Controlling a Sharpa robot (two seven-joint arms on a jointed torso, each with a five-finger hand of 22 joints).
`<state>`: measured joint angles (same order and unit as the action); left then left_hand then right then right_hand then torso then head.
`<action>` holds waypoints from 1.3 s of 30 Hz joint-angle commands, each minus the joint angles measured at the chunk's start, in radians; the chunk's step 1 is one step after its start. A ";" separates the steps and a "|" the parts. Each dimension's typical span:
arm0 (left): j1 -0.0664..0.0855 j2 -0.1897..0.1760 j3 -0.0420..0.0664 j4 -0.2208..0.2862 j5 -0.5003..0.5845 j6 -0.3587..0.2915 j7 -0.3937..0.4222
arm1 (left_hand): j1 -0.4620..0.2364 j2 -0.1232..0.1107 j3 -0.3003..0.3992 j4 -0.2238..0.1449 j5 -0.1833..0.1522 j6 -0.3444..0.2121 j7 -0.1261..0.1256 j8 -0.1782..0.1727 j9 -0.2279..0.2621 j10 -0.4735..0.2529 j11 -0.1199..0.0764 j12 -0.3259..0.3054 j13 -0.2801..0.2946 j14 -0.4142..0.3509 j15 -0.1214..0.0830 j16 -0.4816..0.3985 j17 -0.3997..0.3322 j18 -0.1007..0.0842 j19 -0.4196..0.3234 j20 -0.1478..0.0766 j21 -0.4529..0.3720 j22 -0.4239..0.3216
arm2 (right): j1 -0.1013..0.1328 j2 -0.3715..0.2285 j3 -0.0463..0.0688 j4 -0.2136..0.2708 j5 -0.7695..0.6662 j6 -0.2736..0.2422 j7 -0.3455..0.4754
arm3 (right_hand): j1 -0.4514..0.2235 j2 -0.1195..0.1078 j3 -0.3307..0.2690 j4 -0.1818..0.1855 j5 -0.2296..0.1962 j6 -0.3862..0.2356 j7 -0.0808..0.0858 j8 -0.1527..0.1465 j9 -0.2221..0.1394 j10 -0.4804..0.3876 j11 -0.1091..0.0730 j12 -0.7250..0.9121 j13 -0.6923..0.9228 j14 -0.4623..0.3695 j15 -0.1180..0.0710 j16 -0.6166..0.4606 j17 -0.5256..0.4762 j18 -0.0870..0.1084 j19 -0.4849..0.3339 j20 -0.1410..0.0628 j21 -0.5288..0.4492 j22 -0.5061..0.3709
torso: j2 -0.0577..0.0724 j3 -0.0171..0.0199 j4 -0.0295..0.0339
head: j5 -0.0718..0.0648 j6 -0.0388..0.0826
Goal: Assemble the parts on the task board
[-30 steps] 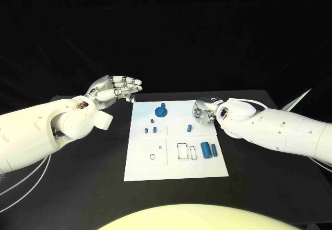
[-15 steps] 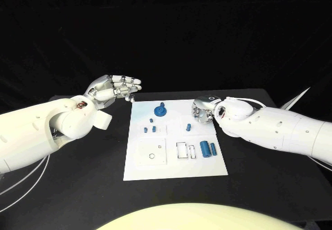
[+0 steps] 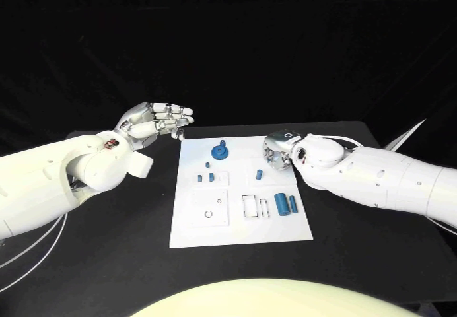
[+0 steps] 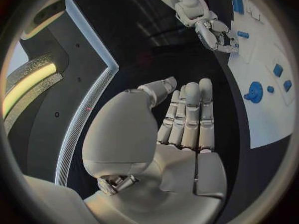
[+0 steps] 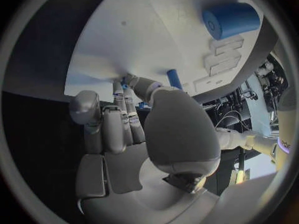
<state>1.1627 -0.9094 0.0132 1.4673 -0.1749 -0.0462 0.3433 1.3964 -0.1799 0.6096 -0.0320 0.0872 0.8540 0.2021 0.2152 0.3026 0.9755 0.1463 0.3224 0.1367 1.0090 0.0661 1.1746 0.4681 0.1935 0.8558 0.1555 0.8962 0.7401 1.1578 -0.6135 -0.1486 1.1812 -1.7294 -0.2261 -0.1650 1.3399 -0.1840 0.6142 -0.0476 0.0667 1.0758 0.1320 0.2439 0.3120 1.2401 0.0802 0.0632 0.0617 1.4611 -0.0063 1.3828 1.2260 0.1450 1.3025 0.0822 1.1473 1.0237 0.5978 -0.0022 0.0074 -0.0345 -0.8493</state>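
1. Black table (image 3: 105,251): carries the board at its middle; my two arms reach in from either side.
2. Task board (image 3: 238,231): white plate, lying flat between my hands.
3. My left hand (image 3: 152,120): raised off the board's far left corner, apart from it. The left wrist view shows the palm bare and the fingers (image 4: 190,114) straight and side by side, holding nothing.
4. My right hand (image 3: 279,152): at the board's far right edge, knuckles up. From the head I cannot tell what the fingers do; the right wrist view shows them bent down to the board with a small blue part gripped at the tips.
5. Large cylinder (image 3: 281,203): blue, lying near the board's right edge.
6. Round knobbed part (image 3: 222,154): blue, at the far middle of the board.
7. Small peg (image 3: 259,174): blue, just beside my right hand; the right wrist view puts it close to my thumb.
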 commanded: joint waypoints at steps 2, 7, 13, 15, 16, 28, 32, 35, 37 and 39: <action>0.000 0.000 0.001 0.004 -0.002 -0.001 0.000 | -0.008 0.005 -0.033 -0.002 0.003 -0.009 0.008 0.008 0.008 -0.009 -0.003 0.015 0.012 -0.009 0.000 -0.014 -0.013 -0.009 0.004 0.001 -0.008 -0.013 | -0.021 -0.007 -0.012 0.001 -0.014 -0.013 -0.009 | 0.022 0.032 0.043 -0.042 0.004 0.021 -0.001 0.032 0.022 0.073 -0.024 0.014 0.052 0.050 -0.016 0.017 0.020 -0.037 0.026 -0.002 0.030 0.026 | 0.000 -0.0003 0.0013 | -0.001 -0.001; 0.000 -0.001 0.001 0.005 -0.005 -0.003 0.000 | -0.008 0.005 -0.034 -0.002 0.003 -0.010 0.008 0.008 0.008 -0.011 -0.003 0.015 0.012 -0.010 0.000 -0.014 -0.014 -0.010 0.004 0.001 -0.009 -0.013 | -0.025 -0.010 -0.012 0.014 -0.024 -0.069 -0.015 | 0.021 0.029 0.043 -0.054 0.004 0.029 -0.006 0.036 0.026 0.086 -0.028 0.017 0.061 0.050 -0.020 0.018 0.020 -0.039 0.029 -0.005 0.042 0.041 | 0.000 -0.0002 0.0001 | 0.000 -0.001; 0.000 -0.001 0.001 0.006 -0.007 -0.004 0.001 | -0.008 0.005 -0.034 -0.002 0.003 -0.011 0.009 0.007 0.008 -0.012 -0.002 0.015 0.012 -0.011 0.000 -0.014 -0.014 -0.010 0.004 0.002 -0.009 -0.014 | -0.028 -0.017 -0.012 0.025 -0.025 -0.153 -0.023 | 0.016 0.027 0.041 -0.061 0.004 0.038 -0.009 0.040 0.029 0.097 -0.032 0.021 0.069 0.050 -0.023 0.020 0.022 -0.041 0.032 -0.007 0.052 0.055 | 0.000 0.0001 0.0004 | 0.000 0.000; 0.000 -0.001 0.001 0.005 -0.007 -0.004 0.001 | -0.008 0.005 -0.034 -0.002 0.003 -0.011 0.009 0.007 0.008 -0.012 -0.002 0.015 0.012 -0.011 0.000 -0.014 -0.014 -0.010 0.004 0.002 -0.009 -0.014 | -0.029 -0.019 -0.012 0.027 -0.021 -0.173 -0.023 | 0.016 0.027 0.041 -0.061 0.004 0.038 -0.009 0.040 0.029 0.097 -0.032 0.021 0.069 0.050 -0.023 0.020 0.022 -0.041 0.032 -0.007 0.052 0.055 | 0.000 0.0006 0.0002 | -0.001 0.000; 0.000 -0.002 0.001 0.005 -0.008 -0.004 0.002 | -0.008 0.005 -0.034 -0.002 0.003 -0.011 0.009 0.007 0.008 -0.012 -0.002 0.015 0.012 -0.011 0.000 -0.014 -0.014 -0.010 0.004 0.002 -0.009 -0.014 | -0.029 -0.020 -0.012 0.028 -0.019 -0.181 -0.023 | 0.016 0.027 0.041 -0.061 0.004 0.038 -0.009 0.040 0.029 0.097 -0.032 0.021 0.069 0.050 -0.023 0.020 0.022 -0.041 0.032 -0.007 0.052 0.055 | 0.000 0.0006 0.0002 | 0.000 0.001; 0.000 -0.003 0.001 0.000 -0.008 -0.004 0.001 | -0.008 0.005 -0.035 -0.002 0.004 -0.013 0.010 0.007 0.007 -0.014 -0.001 0.016 0.012 -0.012 0.001 -0.015 -0.014 -0.010 0.004 0.002 -0.011 -0.015 | -0.026 -0.040 -0.010 0.047 0.008 -0.213 -0.021 | 0.012 0.027 0.041 -0.061 0.004 0.041 -0.009 0.041 0.030 0.100 -0.033 0.021 0.071 0.051 -0.023 0.022 0.024 -0.042 0.033 -0.008 0.054 0.058 | 0.000 0.0006 -0.0005 | 0.001 0.000; 0.000 -0.004 0.001 -0.001 -0.008 -0.003 0.001 | -0.009 0.005 -0.036 -0.001 0.004 -0.014 0.011 0.006 0.007 -0.016 0.000 0.016 0.012 -0.013 0.002 -0.015 -0.015 -0.010 0.003 0.003 -0.012 -0.015 | -0.021 -0.051 -0.009 0.060 0.018 -0.210 -0.021 | 0.012 0.027 0.041 -0.061 0.004 0.041 -0.009 0.041 0.030 0.100 -0.033 0.021 0.071 0.051 -0.023 0.022 0.024 -0.042 0.033 -0.008 0.054 0.058 | 0.000 0.0002 -0.0005 | 0.001 -0.001; 0.000 -0.005 0.001 -0.002 -0.008 -0.003 0.000 | -0.009 0.005 -0.036 -0.001 0.004 -0.014 0.011 0.006 0.007 -0.016 0.000 0.016 0.012 -0.013 0.002 -0.015 -0.015 -0.010 0.003 0.003 -0.012 -0.015 | -0.014 -0.065 -0.008 0.076 0.023 -0.207 -0.022 | 0.011 0.027 0.040 -0.061 0.004 0.042 -0.010 0.042 0.031 0.101 -0.034 0.021 0.072 0.051 -0.024 0.022 0.025 -0.042 0.033 -0.008 0.055 0.060 | 0.000 0.0003 -0.0006 | 0.001 -0.001; 0.000 -0.006 0.001 -0.002 -0.008 -0.003 0.000 | -0.009 0.005 -0.036 -0.001 0.004 -0.014 0.011 0.006 0.007 -0.016 0.000 0.016 0.012 -0.013 0.002 -0.015 -0.015 -0.010 0.003 0.003 -0.012 -0.015 | -0.009 -0.076 -0.007 0.092 0.027 -0.207 -0.024 | 0.011 0.027 0.040 -0.061 0.004 0.042 -0.010 0.042 0.031 0.101 -0.034 0.021 0.072 0.051 -0.024 0.022 0.025 -0.042 0.033 -0.008 0.055 0.060 | 0.000 0.0000 -0.0008 | 0.001 0.000; 0.000 -0.007 0.001 -0.003 -0.008 -0.003 0.000 | -0.009 0.005 -0.036 -0.001 0.004 -0.014 0.011 0.006 0.007 -0.016 0.000 0.016 0.012 -0.013 0.002 -0.015 -0.015 -0.010 0.003 0.003 -0.012 -0.015 | -0.003 -0.088 -0.006 0.110 0.032 -0.209 -0.025 | 0.011 0.027 0.040 -0.061 0.004 0.042 -0.010 0.042 0.031 0.101 -0.034 0.021 0.072 0.051 -0.024 0.022 0.025 -0.042 0.033 -0.008 0.055 0.060 | 0.000 -0.0001 -0.0008 | 0.001 0.000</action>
<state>1.1626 -0.9159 0.0132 1.4641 -0.1826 -0.0504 0.3421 1.3964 -0.1799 0.6095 -0.0321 0.0872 0.8503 0.2057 0.2152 0.3025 0.9753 0.1464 0.3225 0.1368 1.0089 0.0662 1.1746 0.4665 0.1935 0.8558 0.1555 0.8962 0.7386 1.1521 -0.6975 -0.1558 1.2812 -1.7002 -0.4356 -0.1889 1.3398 -0.1841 0.6252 -0.0915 0.0631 1.1054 0.1169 0.2519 0.3256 1.2517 0.0740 0.0502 0.0702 1.4648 -0.0270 1.3907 1.2329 0.1221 1.3094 0.0749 1.1763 1.0687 0.5978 -0.0018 0.0067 -0.0334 -0.8495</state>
